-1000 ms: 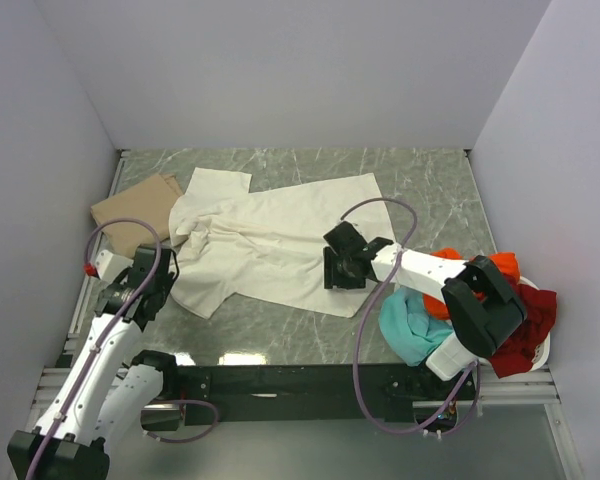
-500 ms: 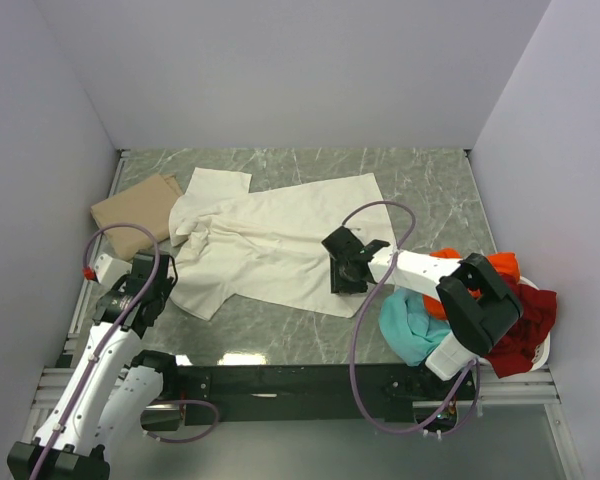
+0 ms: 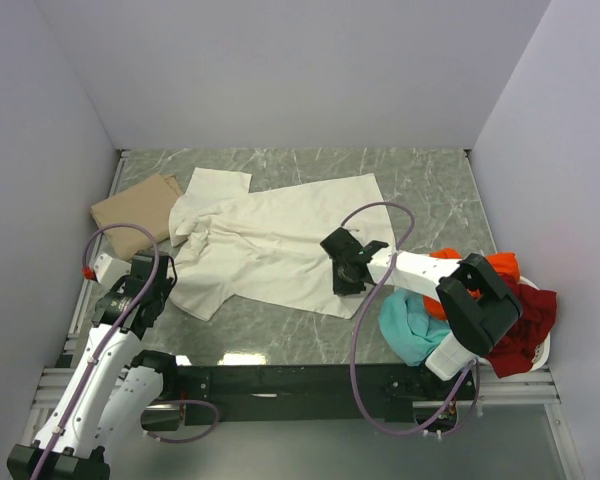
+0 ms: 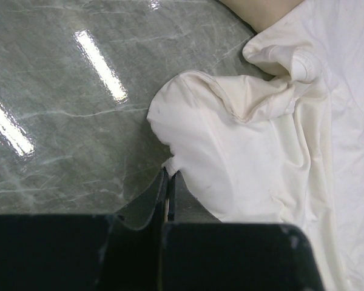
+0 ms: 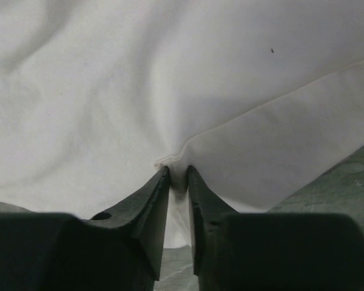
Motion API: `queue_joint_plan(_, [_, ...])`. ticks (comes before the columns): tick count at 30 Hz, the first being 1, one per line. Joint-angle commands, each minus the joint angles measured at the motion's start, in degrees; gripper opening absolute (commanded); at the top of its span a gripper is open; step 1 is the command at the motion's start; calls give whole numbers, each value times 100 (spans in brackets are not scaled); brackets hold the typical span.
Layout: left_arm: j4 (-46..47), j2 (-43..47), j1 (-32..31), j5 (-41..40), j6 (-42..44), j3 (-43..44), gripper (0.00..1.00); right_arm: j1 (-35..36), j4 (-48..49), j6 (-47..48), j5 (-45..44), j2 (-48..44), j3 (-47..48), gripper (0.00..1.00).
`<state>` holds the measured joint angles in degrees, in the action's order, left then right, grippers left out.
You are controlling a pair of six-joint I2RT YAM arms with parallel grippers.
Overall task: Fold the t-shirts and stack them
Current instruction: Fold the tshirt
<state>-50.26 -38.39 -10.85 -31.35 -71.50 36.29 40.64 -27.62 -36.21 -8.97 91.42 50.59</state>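
Checking in from the remote desk. The cream-white t-shirt [image 3: 270, 240] is the big one. It's spread across the middle of the marble table [image 3: 430, 190], mostly flat on its 3 o'clock half and bunched into ridges around the collar and sleeve toward 9 o'clock.

The right gripper [image 3: 346, 273] sits on the shirt's edge at about 4 o'clock from its centre. In the wrist view its jaws are nearly together with a raised fold of cream cloth squeezed between them [image 5: 178, 179].

The left gripper [image 3: 152, 288] is at the shirt's 8 o'clock side. Its jaws are pressed together on a little nub of the hem [image 4: 168, 182], as far as I can make out.

I count five shirts:
- the cream one
- a tan t-shirt [image 3: 135, 212] lying flat at 10 o'clock on the table, its near edge tucked just under the cream one
- a teal t-shirt [image 3: 410, 325], an orange t-shirt [image 3: 492, 270] and a dark red t-shirt [image 3: 528, 322], all heaped at 4 o'clock

The dark red one is draped over the single white basket [image 3: 542, 352]. The right arm's forearm crosses above that pile, and a purple cable [image 3: 380, 215] loops over the cream cloth.
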Motion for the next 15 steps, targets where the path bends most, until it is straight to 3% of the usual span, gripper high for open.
queue_joint_plan(1, [78,60,13,-125,137,124,0,58,-130,-71,-35,-221,127,29])
queue_joint_plan(4, [87,77,13,-108,146,124,0,67,-156,-71,9,-168,188,33])
queue_joint_plan(15, [183,104,13,-2,146,36,0,190,-279,-71,-96,-432,329,36])
